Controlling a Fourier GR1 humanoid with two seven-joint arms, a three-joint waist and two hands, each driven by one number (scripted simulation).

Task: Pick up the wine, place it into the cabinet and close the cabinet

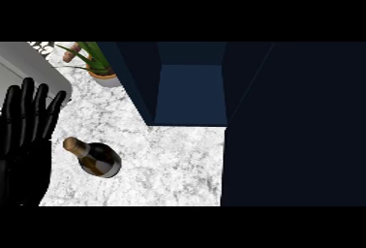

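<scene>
Wine is seen standing on the white marble desk, its cork top tilted toward the upper left in this steep view. Just left of it the left hand is shown at the edge, fingers straight, slightly spread and pointing up (nothing is held). The open cabinet is seen behind, well apart from the bottle. A potted plant is placed near its left wall.
</scene>
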